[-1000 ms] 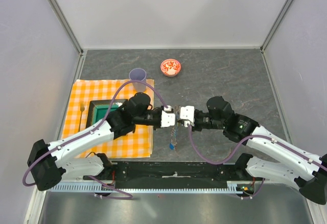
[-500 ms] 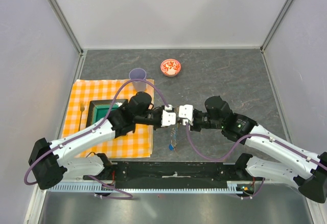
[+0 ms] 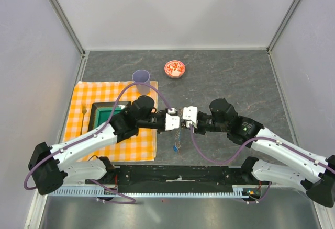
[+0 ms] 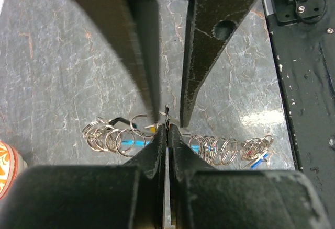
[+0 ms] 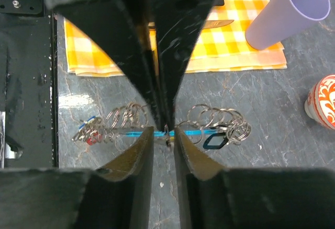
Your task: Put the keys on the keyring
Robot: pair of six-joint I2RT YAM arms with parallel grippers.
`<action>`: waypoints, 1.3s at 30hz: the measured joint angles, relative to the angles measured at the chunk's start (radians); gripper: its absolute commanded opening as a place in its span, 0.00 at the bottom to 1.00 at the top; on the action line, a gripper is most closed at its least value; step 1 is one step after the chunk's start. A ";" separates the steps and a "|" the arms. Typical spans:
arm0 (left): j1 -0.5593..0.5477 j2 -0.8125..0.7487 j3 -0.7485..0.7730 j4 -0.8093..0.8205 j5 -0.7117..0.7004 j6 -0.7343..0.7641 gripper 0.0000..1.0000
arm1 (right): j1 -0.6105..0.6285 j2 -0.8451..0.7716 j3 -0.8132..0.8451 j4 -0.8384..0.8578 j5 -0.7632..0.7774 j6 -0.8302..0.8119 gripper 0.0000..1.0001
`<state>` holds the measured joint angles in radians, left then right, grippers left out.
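Note:
My left gripper (image 3: 177,121) and right gripper (image 3: 184,120) meet tip to tip above the table's front middle. The keyring (image 4: 137,143), a thin wire with a light-blue piece, hangs under them with many small silver rings and the keys (image 3: 177,141). The left gripper (image 4: 167,129) is shut on the keyring's thin wire. The right gripper (image 5: 164,130) stands a narrow gap open around the wire beside the yellow tag (image 5: 168,137). The black tag (image 5: 213,142) is at one end of the keyring; the red tag (image 5: 90,139) and blue tag (image 5: 86,121) are at the other.
A lilac cup (image 3: 141,76) and a small red patterned bowl (image 3: 175,68) stand behind the grippers. An orange checked cloth (image 3: 84,135) at left holds a green tray (image 3: 104,113) and a fork (image 3: 84,115). A black rail (image 3: 178,174) runs along the near edge.
Both grippers have stayed together at the same spot, shifting only slightly. The keys under them have barely moved.

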<state>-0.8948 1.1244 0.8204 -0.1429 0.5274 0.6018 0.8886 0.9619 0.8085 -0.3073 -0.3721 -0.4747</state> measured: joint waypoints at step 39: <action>-0.022 -0.060 -0.091 0.162 0.011 -0.030 0.02 | 0.013 -0.057 0.003 -0.106 0.054 -0.039 0.20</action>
<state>-0.9169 1.0649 0.7296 0.0189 0.5381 0.5716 0.9012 0.9051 0.8120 -0.4129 -0.3180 -0.5137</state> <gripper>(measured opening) 0.025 0.216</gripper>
